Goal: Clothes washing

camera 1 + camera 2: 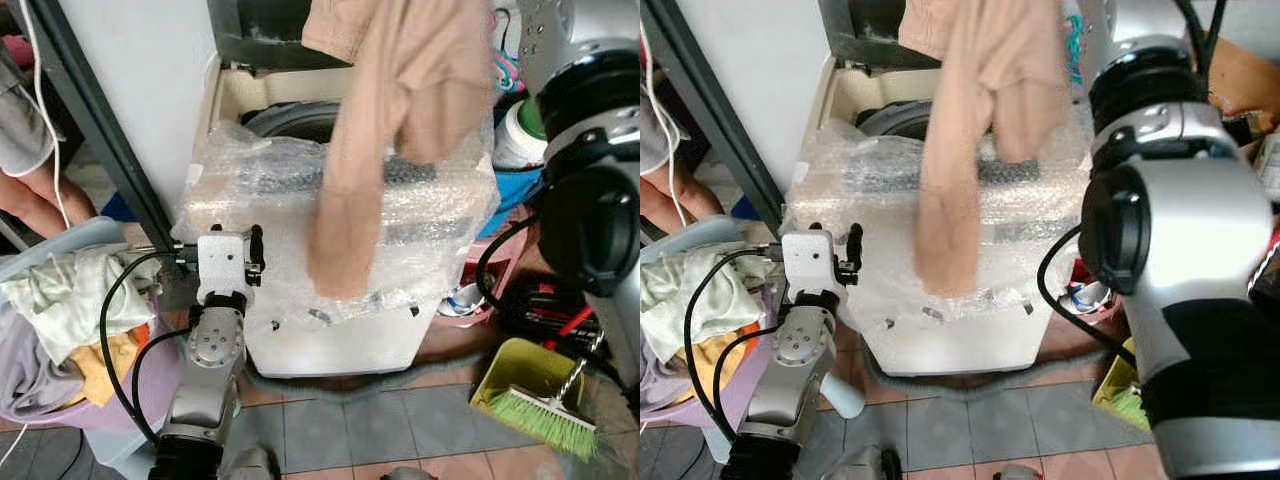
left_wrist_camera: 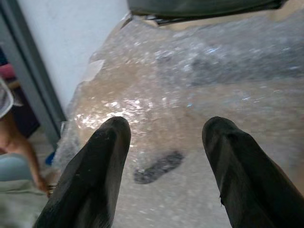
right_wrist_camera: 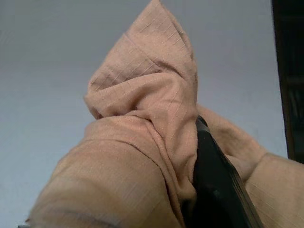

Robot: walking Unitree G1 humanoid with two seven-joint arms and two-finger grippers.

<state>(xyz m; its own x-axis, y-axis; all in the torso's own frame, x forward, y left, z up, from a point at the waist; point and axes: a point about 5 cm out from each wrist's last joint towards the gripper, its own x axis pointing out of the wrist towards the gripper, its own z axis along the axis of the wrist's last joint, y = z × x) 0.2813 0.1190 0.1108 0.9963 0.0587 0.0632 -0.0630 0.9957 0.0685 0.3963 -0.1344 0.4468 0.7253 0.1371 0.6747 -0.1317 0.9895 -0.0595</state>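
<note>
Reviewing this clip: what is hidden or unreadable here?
- Washer drum: mostly hidden in eye views by the tan garment and bubble wrap.
- Right gripper: garment wraps it in the wrist view.
- Garment's top: cut off by the eye views' upper edge.
- Person: cut off at the left edge.

Tiled floor [image 1: 350, 425], washing machine [image 1: 330, 345], green broom [image 1: 545, 420]

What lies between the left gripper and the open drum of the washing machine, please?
Bubble wrap covering the washing machine's top lies there, seen in both eye views. The left gripper, fingers open, points across it toward the drum.
</note>
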